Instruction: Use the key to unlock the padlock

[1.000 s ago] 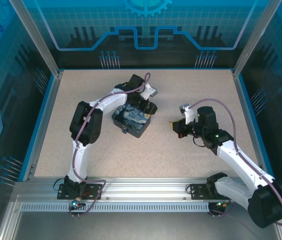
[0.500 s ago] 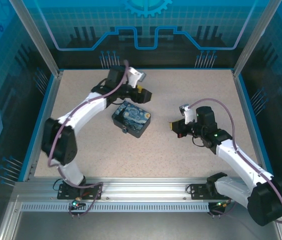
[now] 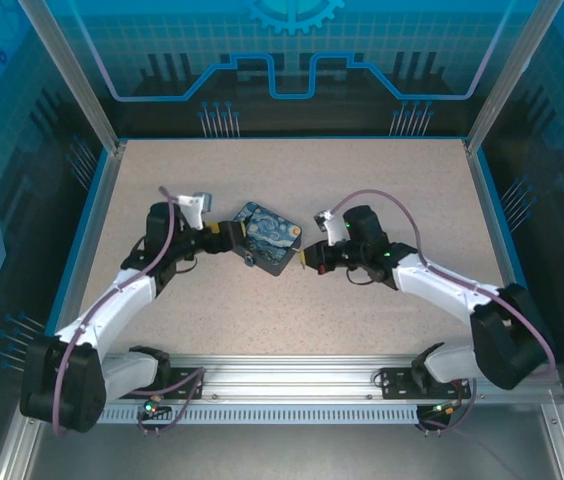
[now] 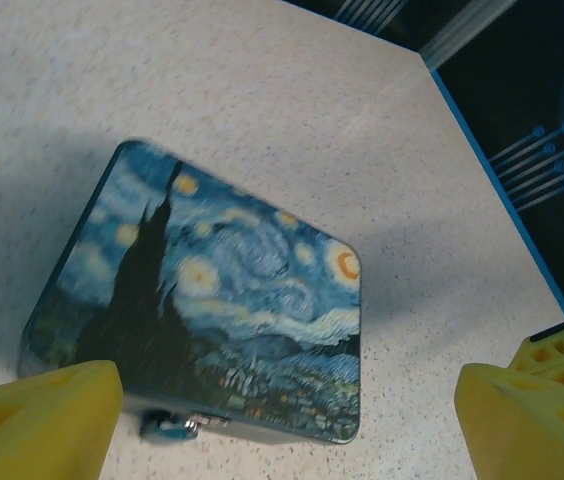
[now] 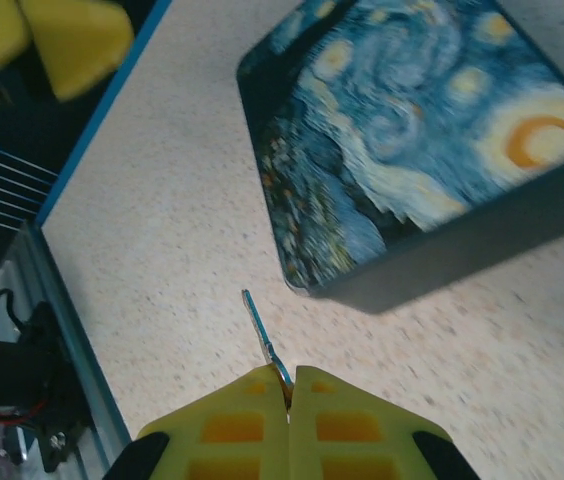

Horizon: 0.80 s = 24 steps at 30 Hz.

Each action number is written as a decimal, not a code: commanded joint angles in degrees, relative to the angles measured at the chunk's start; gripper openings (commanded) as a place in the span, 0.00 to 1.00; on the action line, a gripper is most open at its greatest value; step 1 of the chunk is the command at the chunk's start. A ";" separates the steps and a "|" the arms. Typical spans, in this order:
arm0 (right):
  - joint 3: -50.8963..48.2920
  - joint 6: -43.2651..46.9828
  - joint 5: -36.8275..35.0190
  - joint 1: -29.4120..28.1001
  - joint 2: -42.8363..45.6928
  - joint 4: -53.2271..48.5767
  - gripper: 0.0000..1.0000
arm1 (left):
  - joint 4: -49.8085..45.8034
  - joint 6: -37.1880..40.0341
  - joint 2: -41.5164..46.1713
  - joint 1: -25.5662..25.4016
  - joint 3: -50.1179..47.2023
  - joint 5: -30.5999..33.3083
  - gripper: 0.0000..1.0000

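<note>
Speckled table [image 3: 402, 190] lies under the painted tin [image 3: 270, 232], lid side up. L gripper [image 4: 287, 378] sits just left of tin, jaws spread wide w/ nothing held. Its yellow fingers [image 4: 42, 420] hover above tin's left edge, not touching. R gripper [image 5: 289, 385] sits just right of tin, pinched tight on the key [image 5: 260, 328], blade poking toward tin, not reaching it. Tiny padlock [image 4: 174, 428] hangs on tin's front wall, partly hidden.

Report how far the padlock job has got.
Done: the key is pinched in the shut right jaws. In hand: key held near the tin, left jaws open beside it. Left: reach the padlock on the tin's front, insert, turn.
</note>
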State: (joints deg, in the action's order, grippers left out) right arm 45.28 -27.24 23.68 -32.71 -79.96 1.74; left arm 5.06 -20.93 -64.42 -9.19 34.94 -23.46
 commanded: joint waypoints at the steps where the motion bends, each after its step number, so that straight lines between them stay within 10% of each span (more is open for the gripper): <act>1: 4.36 -5.81 3.42 -1.28 -4.67 6.29 0.00 | 8.47 -8.01 -0.16 1.19 -4.26 -2.09 0.88; 24: 18.88 -10.66 7.07 -1.24 -25.74 1.60 0.00 | 45.95 -22.46 -25.15 1.55 -15.86 -5.96 0.85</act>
State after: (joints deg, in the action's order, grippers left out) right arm 62.50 -37.74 29.45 -33.85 -104.49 4.27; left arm 44.71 -42.22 -88.73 -7.97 19.64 -27.97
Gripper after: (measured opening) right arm 0.055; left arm 0.846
